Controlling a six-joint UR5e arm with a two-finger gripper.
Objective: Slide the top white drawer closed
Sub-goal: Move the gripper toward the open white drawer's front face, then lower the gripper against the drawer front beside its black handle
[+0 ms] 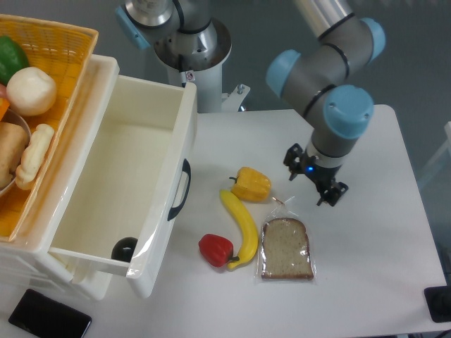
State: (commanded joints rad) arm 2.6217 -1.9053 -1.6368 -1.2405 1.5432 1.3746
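Note:
The top white drawer (pixel 127 176) stands pulled far out of the cabinet toward the table's middle. Its front panel carries a curved black handle (pixel 180 190) facing right. A small black round object (pixel 125 248) lies in its near corner. My gripper (pixel 313 176) hangs over the table to the right of the drawer, well apart from the handle, pointing down. I see it from above, and its fingers show below the wrist, wide open. It holds nothing that I can see.
An orange wicker basket (pixel 70 42) with food sits on the cabinet top. Between drawer and gripper lie a yellow pepper (pixel 252 184), a banana (pixel 242 227), a red pepper (pixel 215 249) and bagged bread (pixel 286 248). A black phone (pixel 49 322) lies at the front left.

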